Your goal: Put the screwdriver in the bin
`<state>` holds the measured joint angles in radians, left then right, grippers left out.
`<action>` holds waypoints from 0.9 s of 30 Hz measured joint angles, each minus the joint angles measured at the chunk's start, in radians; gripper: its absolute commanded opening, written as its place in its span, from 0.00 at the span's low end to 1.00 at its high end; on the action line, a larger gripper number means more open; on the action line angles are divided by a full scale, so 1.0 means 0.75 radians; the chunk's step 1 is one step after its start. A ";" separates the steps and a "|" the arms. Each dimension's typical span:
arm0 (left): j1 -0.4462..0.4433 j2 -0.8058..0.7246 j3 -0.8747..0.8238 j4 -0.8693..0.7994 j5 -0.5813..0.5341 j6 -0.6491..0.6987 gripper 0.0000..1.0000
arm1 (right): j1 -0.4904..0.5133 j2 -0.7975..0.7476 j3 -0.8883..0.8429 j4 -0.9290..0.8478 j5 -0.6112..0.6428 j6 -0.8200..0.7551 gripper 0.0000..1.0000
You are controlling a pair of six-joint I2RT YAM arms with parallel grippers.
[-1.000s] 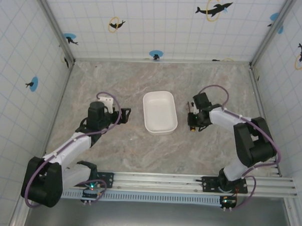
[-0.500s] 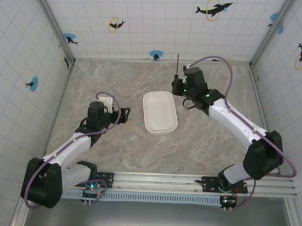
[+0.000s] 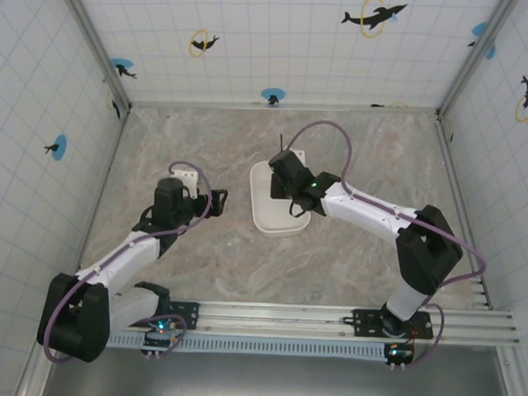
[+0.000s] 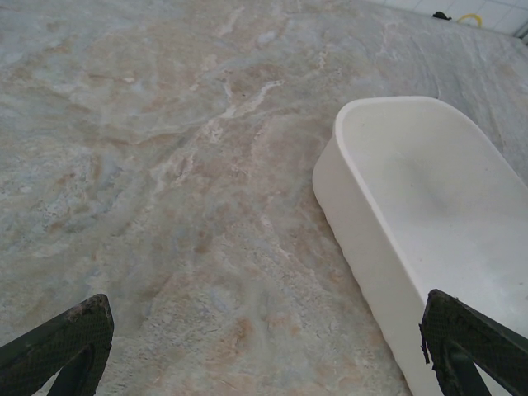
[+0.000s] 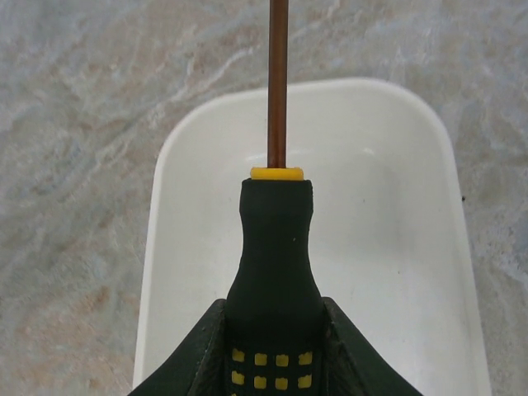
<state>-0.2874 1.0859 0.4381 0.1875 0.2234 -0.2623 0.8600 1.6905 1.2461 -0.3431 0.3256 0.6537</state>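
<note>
Screwdriver (image 5: 275,247) sat clamped by its black, yellow-dotted handle between the right gripper's (image 5: 275,342) fingers, its thin dark shaft pointing away over the bin (image 5: 165,181), a smooth white plastic tray with rounded corners on the marbled table (image 3: 199,274). The right arm stretched leftward, having swung in from beyond the bin's far right corner. The left gripper (image 4: 264,355), spread wide and empty, had stayed beside the bin.

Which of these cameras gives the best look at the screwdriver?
The right wrist view: the screwdriver stands large in the middle, handle clamped in the right gripper, shaft pointing over the bin. In the top view its thin shaft is a faint line past that gripper. The left wrist view faces the bin's side.
</note>
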 measured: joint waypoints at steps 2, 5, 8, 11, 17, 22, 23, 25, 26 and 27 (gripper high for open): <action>0.000 0.002 0.000 0.000 0.000 0.000 0.98 | 0.015 0.007 -0.003 -0.015 0.001 0.017 0.00; 0.000 0.002 0.000 0.001 0.000 0.000 0.98 | 0.025 0.009 -0.023 -0.017 -0.004 0.046 0.00; 0.000 0.002 0.000 0.001 -0.001 0.000 0.98 | 0.032 0.013 -0.062 -0.020 -0.019 0.071 0.00; 0.000 0.002 0.000 0.001 -0.001 0.000 0.98 | 0.033 0.035 -0.094 -0.022 -0.037 0.087 0.00; 0.000 0.002 0.000 0.001 -0.001 0.000 0.97 | 0.035 0.092 -0.095 -0.028 -0.059 0.098 0.00; 0.000 0.002 0.000 0.001 -0.001 0.000 0.98 | 0.039 0.150 -0.095 -0.028 -0.077 0.101 0.00; 0.000 0.002 0.000 0.001 -0.001 0.000 0.97 | 0.040 0.165 -0.096 -0.028 -0.082 0.102 0.00; 0.000 0.002 0.000 0.001 -0.001 0.000 0.98 | 0.040 0.194 -0.095 -0.028 -0.087 0.102 0.00; 0.000 0.002 0.000 0.001 -0.001 0.000 0.98 | 0.040 0.208 -0.096 -0.028 -0.090 0.102 0.00; 0.000 0.002 0.000 0.001 -0.001 0.000 0.98 | 0.040 0.219 -0.096 -0.028 -0.092 0.102 0.00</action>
<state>-0.2874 1.0874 0.4381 0.1879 0.2230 -0.2623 0.8902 1.8545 1.1744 -0.3645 0.2565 0.7303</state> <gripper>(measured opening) 0.975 0.284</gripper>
